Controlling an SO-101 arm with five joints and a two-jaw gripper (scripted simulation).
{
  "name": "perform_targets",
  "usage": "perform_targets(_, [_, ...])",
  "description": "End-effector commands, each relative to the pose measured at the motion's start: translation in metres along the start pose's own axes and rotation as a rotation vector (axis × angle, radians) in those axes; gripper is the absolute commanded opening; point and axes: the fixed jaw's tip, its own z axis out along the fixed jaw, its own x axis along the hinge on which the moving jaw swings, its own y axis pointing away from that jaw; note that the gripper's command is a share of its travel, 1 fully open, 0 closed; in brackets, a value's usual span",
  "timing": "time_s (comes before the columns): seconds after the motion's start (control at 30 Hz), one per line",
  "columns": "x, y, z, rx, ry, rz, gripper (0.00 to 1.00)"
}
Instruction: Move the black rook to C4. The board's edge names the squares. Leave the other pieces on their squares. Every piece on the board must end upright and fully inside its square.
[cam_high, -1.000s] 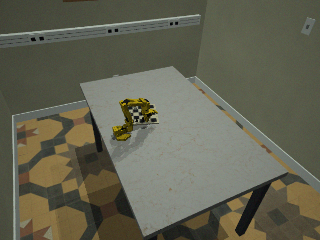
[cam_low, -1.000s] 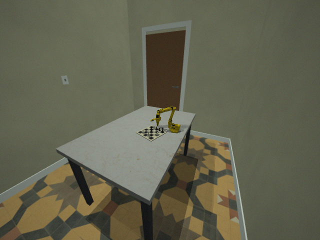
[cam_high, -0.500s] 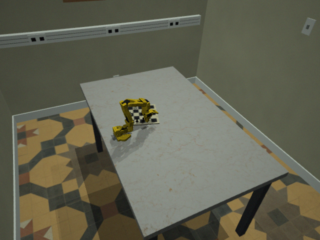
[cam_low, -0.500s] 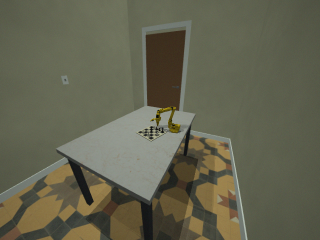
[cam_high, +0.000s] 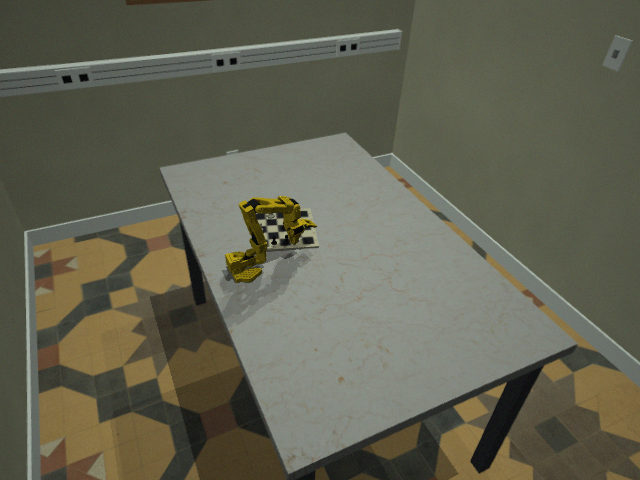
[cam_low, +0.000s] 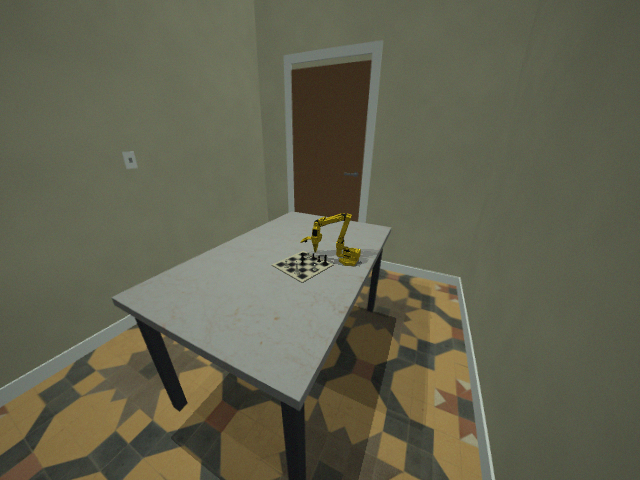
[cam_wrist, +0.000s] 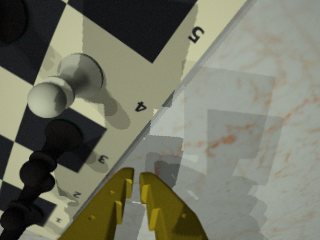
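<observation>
The small chessboard (cam_high: 309, 240) (cam_low: 289, 269) (cam_wrist: 165, 75) lies on the marble table (cam_high: 387, 289) (cam_low: 232, 304) (cam_wrist: 260, 125) in front of my yellow arm. My gripper (cam_high: 310, 224) (cam_low: 314, 249) (cam_wrist: 135, 192) is slightly open and empty. It hangs over the board's numbered edge, near the 3 and 4 marks. In the wrist view a white pawn (cam_wrist: 65, 85) stands by the 4, and a tall black piece (cam_wrist: 40, 170) stands by the 3. The tall black piece (cam_wrist: 15, 220) reaches to the lower left. A dark round piece (cam_wrist: 10, 20) shows at the top left. I cannot tell which dark piece is the rook.
The arm's base (cam_high: 241, 266) (cam_low: 348, 255) stands on the table beside the board. Several black pieces (cam_low: 312, 256) stand on the board's near rows. The table edge runs close behind the base.
</observation>
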Motion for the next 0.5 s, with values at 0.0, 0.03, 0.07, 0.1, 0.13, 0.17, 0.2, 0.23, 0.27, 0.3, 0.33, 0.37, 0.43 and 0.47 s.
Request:
perform_targets(0.0, [0.004,-0.001,-0.001,-0.002,0.018,-0.003,0.0])
perform_targets(0.03, [0.004,-0.001,-0.003,-0.002,0.018,-0.003,0.0])
perform_targets(0.07, [0.003,-0.001,-0.005,-0.002,0.018,-0.003,0.0])
perform_targets(0.1, [0.003,-0.001,-0.005,-0.002,0.018,-0.003,0.0])
perform_targets(0.13, [0.003,-0.001,-0.005,-0.002,0.018,-0.003,0.0])
perform_targets(0.17, [0.004,-0.001,-0.008,-0.002,0.018,-0.003,0.0])
perform_targets(0.2, [0.003,-0.001,-0.011,-0.002,0.018,-0.003,0.0])
perform_targets(0.23, [0.003,-0.001,-0.015,-0.002,0.018,-0.003,0.0])
perform_targets(0.27, [0.003,-0.001,-0.019,-0.002,0.018,-0.003,0.0])
perform_targets(0.3, [0.003,-0.001,-0.023,-0.002,0.018,-0.003,0.0])
perform_targets(0.33, [0.003,-0.001,-0.027,-0.002,0.018,-0.003,0.0])
perform_targets(0.37, [0.003,-0.001,-0.032,-0.002,0.018,-0.003,0.0])
perform_targets(0.43, [0.003,-0.001,-0.041,-0.002,0.018,-0.003,0.0])
perform_targets(0.47, [0.003,-0.001,-0.045,-0.002,0.018,-0.003,0.0])
